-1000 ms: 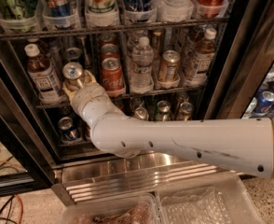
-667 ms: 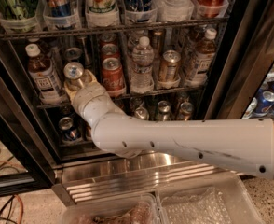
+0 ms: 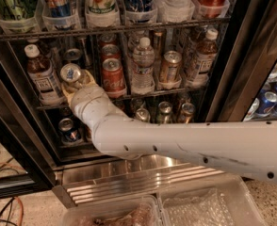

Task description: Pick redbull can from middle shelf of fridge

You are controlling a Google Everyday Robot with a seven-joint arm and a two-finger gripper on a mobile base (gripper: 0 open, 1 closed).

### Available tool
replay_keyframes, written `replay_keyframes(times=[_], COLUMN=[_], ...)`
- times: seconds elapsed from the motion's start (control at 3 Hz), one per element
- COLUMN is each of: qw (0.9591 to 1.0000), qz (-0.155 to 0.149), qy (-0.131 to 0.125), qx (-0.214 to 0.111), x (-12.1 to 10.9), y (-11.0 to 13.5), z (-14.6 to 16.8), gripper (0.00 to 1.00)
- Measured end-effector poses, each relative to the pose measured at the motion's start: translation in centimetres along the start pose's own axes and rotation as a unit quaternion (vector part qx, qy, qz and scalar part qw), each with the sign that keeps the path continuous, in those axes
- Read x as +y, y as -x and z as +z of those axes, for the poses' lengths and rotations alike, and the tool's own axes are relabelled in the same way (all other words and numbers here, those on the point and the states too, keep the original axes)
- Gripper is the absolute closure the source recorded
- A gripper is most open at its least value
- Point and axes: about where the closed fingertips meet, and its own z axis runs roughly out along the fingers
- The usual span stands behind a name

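The redbull can (image 3: pixel 70 73), slim with a shiny silver top, stands at the front left of the middle shelf (image 3: pixel 176 91) of the fridge (image 3: pixel 233 74). My gripper (image 3: pixel 75 83) reaches in from the lower right on its white arm. Its tan fingers (image 3: pixel 85 77) sit on both sides of the can, closed around its body just below the top. The can's lower body is hidden by the gripper. A red cola can (image 3: pixel 112 75) stands just to the right of it, and a white-capped brown bottle (image 3: pixel 40 74) just to the left.
A water bottle (image 3: pixel 142 65), a gold-brown can (image 3: pixel 170 68) and another brown bottle (image 3: pixel 202 55) fill the shelf's right side. Mostly drink cans stand on the rack above (image 3: pixel 110 28), short cans on the rack below (image 3: pixel 70 129). The ribbed steel base (image 3: pixel 129 179) and clear plastic bins (image 3: pixel 209 206) lie below.
The gripper and the can have shifted very slightly up and to the left. Nothing else has moved.
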Motion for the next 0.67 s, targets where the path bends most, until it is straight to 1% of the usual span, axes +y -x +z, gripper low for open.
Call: replay_keyframes(times=[0.67], qw=[0.9998], qz=[-0.008], qy=[0.017], qx=[-0.003], x=[1.1], y=[0.68], z=[-0.73], gripper=[1.0])
